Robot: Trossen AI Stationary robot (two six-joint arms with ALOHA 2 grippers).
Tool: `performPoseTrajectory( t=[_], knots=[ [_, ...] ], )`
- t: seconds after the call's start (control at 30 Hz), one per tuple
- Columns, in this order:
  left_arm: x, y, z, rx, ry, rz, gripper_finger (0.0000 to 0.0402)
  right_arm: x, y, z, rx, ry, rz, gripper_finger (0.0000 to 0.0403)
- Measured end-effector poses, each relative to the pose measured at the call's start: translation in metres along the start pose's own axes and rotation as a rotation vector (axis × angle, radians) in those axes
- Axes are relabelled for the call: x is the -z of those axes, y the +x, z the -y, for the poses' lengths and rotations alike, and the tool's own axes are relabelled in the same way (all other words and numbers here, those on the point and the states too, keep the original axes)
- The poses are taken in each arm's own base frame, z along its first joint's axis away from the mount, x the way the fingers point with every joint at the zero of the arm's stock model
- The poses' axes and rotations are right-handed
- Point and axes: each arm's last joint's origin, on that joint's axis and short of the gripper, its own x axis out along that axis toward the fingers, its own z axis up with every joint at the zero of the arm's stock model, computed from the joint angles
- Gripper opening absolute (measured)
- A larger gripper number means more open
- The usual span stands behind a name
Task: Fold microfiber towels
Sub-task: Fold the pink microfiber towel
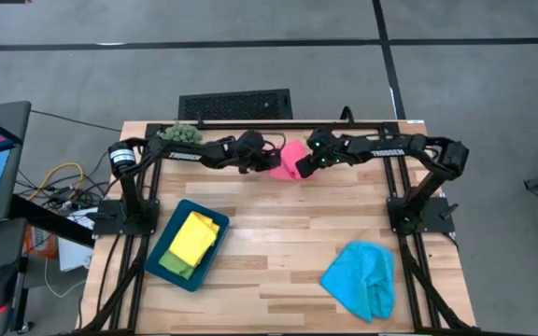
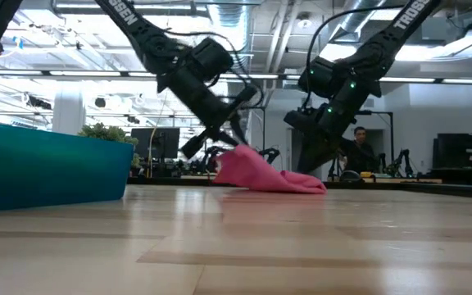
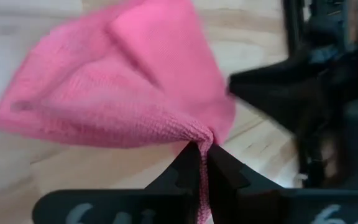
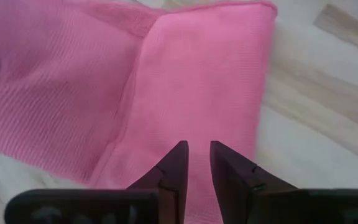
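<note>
A pink microfiber towel (image 1: 290,159) lies at the far middle of the table, raised at one end and sloping down to the wood (image 2: 301,184). My left gripper (image 3: 202,149) is shut on the raised end, on the towel's left. On its right, my right gripper (image 4: 197,149) stands low at the towel's edge, its fingers a narrow gap apart with pink cloth between them. A yellow towel (image 1: 194,238) lies on a green one (image 1: 177,266) in the teal tray (image 1: 168,233). A light blue towel (image 1: 361,278) lies crumpled near the front right. My left gripper pinches a bunched corner (image 3: 202,135) of the pink towel between its two fingers, coming slanting down from the table's left. That corner is lifted clear; the cloth spreads away from it and its far end rests on the table. My right gripper has pink cloth in the narrow gap between its fingers (image 4: 178,163), at the towel's edge near a corner (image 4: 253,149), slanting down from the right. The fingers hide the pinch itself. The cloth around them lies flat on the table, one flap folded over (image 4: 197,74).
A spiky green plant ball (image 1: 180,133) sits at the far left corner, behind my left arm. The tray (image 2: 47,168) stands near the left front. Bare wood lies between the tray and the blue towel. A person (image 2: 359,147) shows in the room beyond the table.
</note>
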Motion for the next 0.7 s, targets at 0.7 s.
performPoseTrajectory(
  t=[0.7],
  knots=[
    [0.011, -0.003, 0.015, -0.102, 0.075, -0.014, 0.0006, 0.016, 0.034, -0.025, -0.081, -0.026, -0.038, 0.0092]
  ],
)
